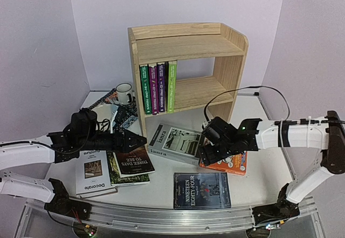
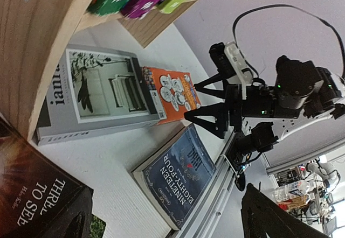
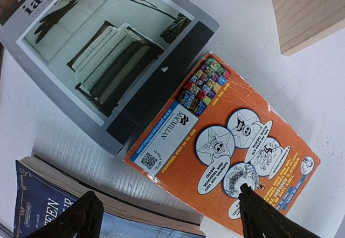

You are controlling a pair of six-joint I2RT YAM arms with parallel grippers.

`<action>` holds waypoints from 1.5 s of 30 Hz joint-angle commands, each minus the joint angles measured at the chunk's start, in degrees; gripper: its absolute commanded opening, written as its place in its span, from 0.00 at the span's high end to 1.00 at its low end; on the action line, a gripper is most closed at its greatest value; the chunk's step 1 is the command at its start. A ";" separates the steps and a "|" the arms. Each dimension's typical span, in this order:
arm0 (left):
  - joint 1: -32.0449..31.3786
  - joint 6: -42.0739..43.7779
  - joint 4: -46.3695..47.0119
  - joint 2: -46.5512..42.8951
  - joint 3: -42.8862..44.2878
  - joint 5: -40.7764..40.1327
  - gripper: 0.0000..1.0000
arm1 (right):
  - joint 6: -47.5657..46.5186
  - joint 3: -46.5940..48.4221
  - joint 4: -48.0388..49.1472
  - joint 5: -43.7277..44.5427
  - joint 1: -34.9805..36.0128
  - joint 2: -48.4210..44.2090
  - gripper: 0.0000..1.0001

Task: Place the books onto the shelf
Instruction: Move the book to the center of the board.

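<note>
The pine shelf stands at the back, with several thin green and purple books upright on its lower tier. Flat on the table lie the grey "ianra" book, an orange paperback, "Nineteen Eighty-Four", "Three Days to See" and the white "Decorate". My right gripper hovers open just above the orange paperback, one fingertip over its cover. My left gripper is open and empty over "Three Days to See", pointing right.
A white mug and a patterned black mat sit left of the shelf. A green-covered book lies under "Three Days to See". The shelf's side panel is close beside my left wrist. A metal rail runs along the near edge.
</note>
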 commanded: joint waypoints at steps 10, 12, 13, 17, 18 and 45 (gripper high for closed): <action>-0.21 -3.54 3.18 0.06 -1.64 -3.68 0.03 | -4.59 9.21 -12.17 4.50 -0.02 11.04 0.12; -0.22 -3.61 3.21 0.07 -1.71 -3.92 0.03 | -3.27 10.27 -12.17 5.94 0.01 12.79 0.12; -0.24 -3.53 3.24 -0.02 -1.74 -4.03 0.03 | -2.42 10.72 -12.25 6.96 -0.03 13.37 0.12; -0.18 -3.25 3.25 -0.39 -1.49 -3.96 0.03 | 0.38 11.77 -11.71 8.95 -0.32 13.81 0.14; -0.21 -3.18 3.27 -0.50 -1.49 -3.93 0.03 | 0.98 11.88 -11.49 9.43 -0.51 13.71 0.15; -0.17 -1.97 3.16 -2.72 -2.34 -3.32 0.03 | 16.25 9.98 -1.82 8.62 -3.52 18.33 0.43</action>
